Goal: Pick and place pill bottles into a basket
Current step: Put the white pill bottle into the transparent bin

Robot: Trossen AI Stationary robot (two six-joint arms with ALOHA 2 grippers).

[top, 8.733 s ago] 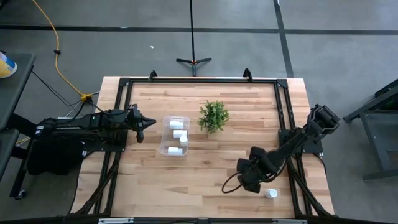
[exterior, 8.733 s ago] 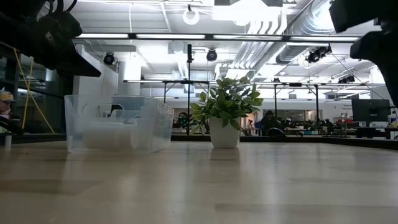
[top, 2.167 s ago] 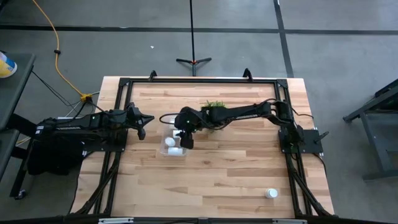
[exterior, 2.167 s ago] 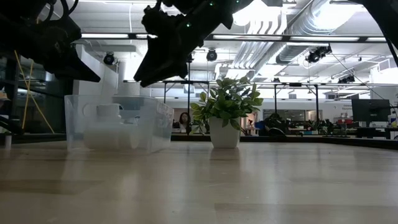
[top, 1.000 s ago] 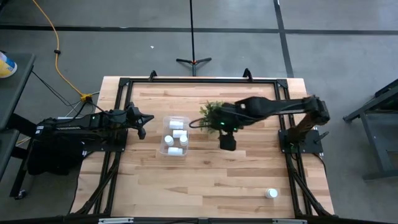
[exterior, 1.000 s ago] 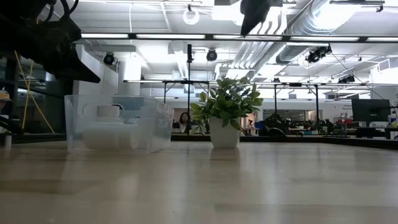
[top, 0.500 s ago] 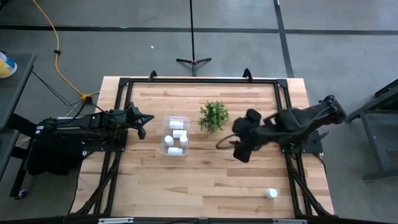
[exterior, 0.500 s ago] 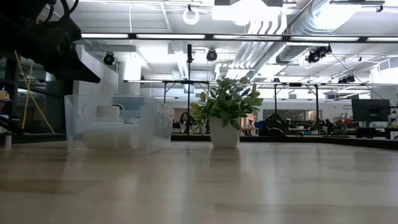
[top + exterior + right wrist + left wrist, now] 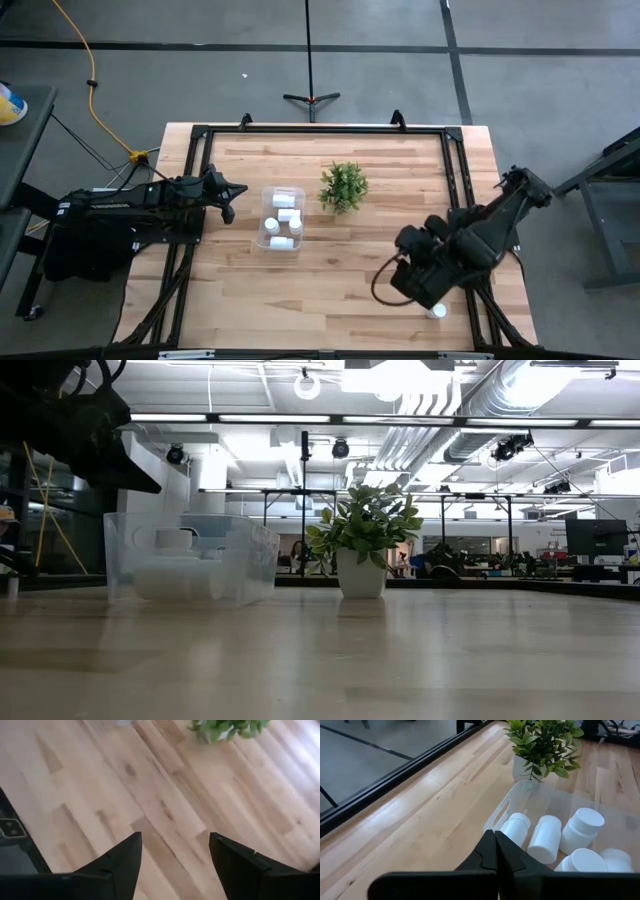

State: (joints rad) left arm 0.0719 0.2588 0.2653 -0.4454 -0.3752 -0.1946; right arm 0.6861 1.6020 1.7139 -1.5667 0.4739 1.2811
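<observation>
No readable text, labels, brand names, numbers or signs appear in any view. The white pill bottles [image 9: 544,839] in the clear basket [image 9: 517,799] show plain sides and plain caps with no legible print. The wooden table [image 9: 330,280] carries no markings. Screens and fixtures in the room behind the table are too far off to read.
</observation>
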